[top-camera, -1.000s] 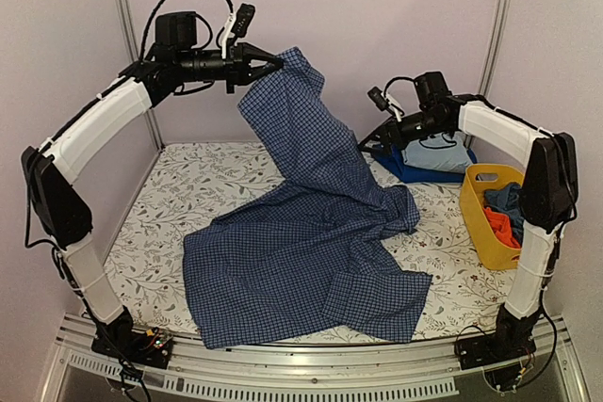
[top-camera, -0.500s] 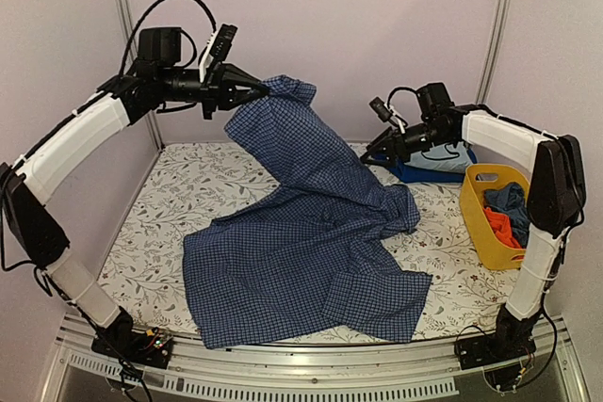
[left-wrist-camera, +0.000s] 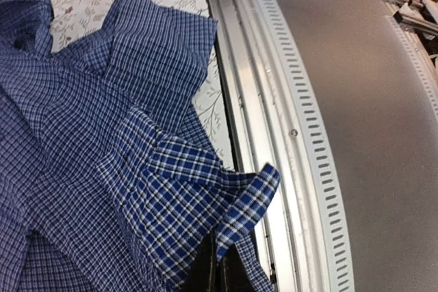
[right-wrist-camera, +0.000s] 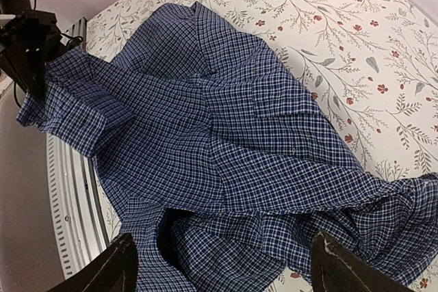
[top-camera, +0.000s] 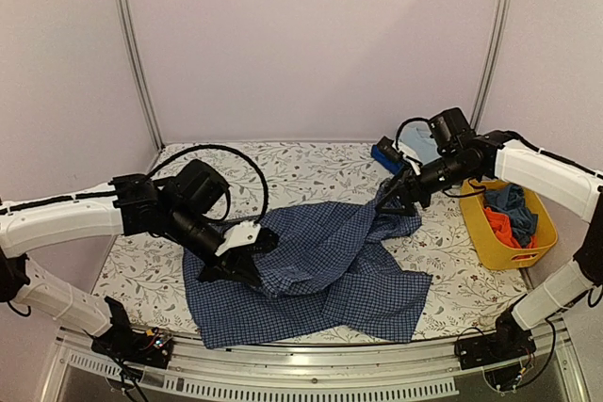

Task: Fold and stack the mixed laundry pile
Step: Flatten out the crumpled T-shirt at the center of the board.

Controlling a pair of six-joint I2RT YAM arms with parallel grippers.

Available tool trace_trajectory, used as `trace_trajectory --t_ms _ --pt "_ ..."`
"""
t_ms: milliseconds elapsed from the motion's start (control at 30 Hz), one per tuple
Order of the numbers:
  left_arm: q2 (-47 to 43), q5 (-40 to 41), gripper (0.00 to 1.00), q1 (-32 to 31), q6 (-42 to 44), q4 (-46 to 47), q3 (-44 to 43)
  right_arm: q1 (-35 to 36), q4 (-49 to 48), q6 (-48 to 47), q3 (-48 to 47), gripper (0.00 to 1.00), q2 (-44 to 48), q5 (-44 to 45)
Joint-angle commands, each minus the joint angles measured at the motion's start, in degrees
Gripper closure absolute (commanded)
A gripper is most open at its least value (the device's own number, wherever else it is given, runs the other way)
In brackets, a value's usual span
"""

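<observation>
Now that the left jaws, clamped on a shirt edge, have dropped from a high lift to well above the bench (top-camera: 311, 167), the blue check shirt (top-camera: 330, 261) lies slack between both jaws. Right jaws hang wide open over its bunched end. Spreading flat probably comes next. Count: one shirt; one yellow basket (top-camera: 490, 247) right of the right jaws, holding two pieces, navy cloth (top-camera: 513, 200) and orange cloth (top-camera: 504, 228).

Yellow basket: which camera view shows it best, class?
The top external view: the yellow basket sits almost whole at the right edge of the table, with clothes inside. The left wrist view catches only a yellow sliver at its top-left corner; the right wrist view shows none of it.
</observation>
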State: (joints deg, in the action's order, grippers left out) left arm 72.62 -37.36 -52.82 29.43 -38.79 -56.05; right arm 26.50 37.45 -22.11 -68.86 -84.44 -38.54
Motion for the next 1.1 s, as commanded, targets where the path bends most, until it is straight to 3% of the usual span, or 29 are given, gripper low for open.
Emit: trace_trajectory --t_ms 0,100,267,700,1067 --pt "-5.7 13.17 1.0 -0.55 3.47 -0.97 1.5 3.69 1.42 -0.98 2.14 0.15 1.89 5.89" --pt "-7.39 13.48 1.0 0.83 3.28 1.76 1.9 7.35 1.02 -2.14 2.95 0.19 1.37 8.82" --pt "-8.09 7.1 1.0 6.89 1.49 4.37 0.49 13.42 -1.78 -3.79 6.54 0.27 0.77 15.71" --pt "-9.36 5.72 1.0 10.51 5.23 4.25 -1.69 13.66 -15.64 -10.93 10.05 0.23 -3.41 22.83" --pt "-9.45 3.77 1.0 14.97 8.48 4.16 -2.77 13.83 -18.52 -17.24 11.06 0.26 -5.62 21.6"
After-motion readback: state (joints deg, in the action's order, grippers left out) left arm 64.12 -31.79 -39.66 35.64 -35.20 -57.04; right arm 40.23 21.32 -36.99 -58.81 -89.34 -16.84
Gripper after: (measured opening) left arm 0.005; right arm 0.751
